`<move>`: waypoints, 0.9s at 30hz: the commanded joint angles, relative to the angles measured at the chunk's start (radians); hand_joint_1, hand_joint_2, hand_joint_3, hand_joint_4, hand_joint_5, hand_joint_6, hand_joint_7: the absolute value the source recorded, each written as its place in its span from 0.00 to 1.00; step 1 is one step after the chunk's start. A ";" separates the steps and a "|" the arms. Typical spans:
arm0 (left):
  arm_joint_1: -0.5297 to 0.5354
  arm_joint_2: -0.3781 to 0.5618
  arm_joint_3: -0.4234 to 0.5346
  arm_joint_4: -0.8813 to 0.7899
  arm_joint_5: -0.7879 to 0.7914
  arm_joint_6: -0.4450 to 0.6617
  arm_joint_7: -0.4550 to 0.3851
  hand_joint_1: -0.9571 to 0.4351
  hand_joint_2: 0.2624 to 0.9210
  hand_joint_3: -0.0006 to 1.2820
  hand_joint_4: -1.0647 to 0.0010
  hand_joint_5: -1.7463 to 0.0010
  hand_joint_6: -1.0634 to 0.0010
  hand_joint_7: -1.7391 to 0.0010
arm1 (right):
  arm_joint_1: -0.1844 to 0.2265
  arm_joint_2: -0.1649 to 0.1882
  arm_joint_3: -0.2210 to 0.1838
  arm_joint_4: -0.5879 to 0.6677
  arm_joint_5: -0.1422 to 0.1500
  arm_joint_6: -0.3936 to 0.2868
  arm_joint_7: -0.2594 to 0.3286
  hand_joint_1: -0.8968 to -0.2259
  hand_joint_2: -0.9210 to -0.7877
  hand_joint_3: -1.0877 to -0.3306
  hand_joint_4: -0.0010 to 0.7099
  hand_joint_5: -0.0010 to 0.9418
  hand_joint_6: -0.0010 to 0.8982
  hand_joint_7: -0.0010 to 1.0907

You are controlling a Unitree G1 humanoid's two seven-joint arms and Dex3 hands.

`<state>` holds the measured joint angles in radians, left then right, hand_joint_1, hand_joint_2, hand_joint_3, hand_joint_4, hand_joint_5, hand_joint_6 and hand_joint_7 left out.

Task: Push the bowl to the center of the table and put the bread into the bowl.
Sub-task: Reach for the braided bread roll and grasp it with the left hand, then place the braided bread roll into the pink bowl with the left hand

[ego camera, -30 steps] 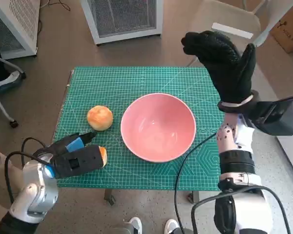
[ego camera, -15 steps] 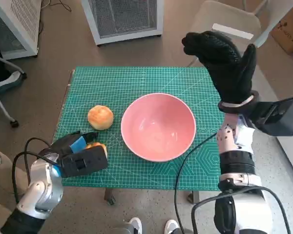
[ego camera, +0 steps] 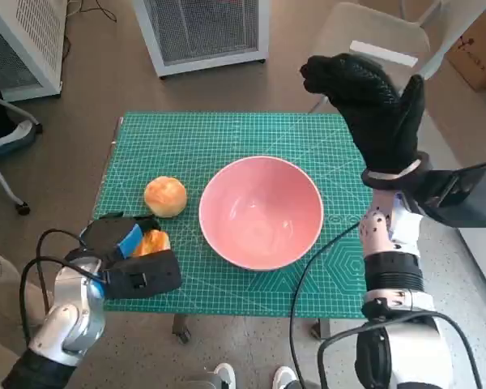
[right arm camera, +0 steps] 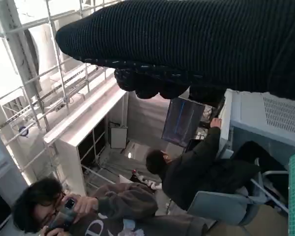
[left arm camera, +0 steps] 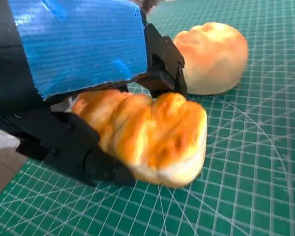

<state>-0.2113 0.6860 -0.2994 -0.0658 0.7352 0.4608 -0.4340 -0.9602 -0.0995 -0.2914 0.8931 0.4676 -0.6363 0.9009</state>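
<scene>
Bowl (ego camera: 261, 212) sits mid-mat; my left hand (ego camera: 123, 251) grips a bread (ego camera: 153, 241), another bun (ego camera: 165, 196) beside; right hand (ego camera: 368, 101) raised, fingers spread. Left wrist: fingers (left arm camera: 83, 152) clamp the bread. Right wrist: two people (right arm camera: 206, 169).

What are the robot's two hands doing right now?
Left hand: holding a bread roll.
Right hand: raised above the table, open, holding nothing.

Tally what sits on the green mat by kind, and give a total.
Bread: 2, a round roll lying free and a twisted piece held by the left hand
Bowl: 1, the pink bowl
Total: 3
</scene>
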 commanded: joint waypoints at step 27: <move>-0.004 0.020 0.272 -0.464 -0.076 0.001 -0.089 0.69 0.98 0.04 0.29 0.40 0.38 0.32 | 0.022 0.004 0.000 0.015 -0.002 0.008 0.014 0.39 0.00 0.51 0.32 0.00 0.08 0.47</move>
<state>-0.1716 0.6974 -0.0470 -0.4834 0.6613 0.4705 -0.5137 -0.9601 -0.0990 -0.2926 0.8958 0.4678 -0.6343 0.9072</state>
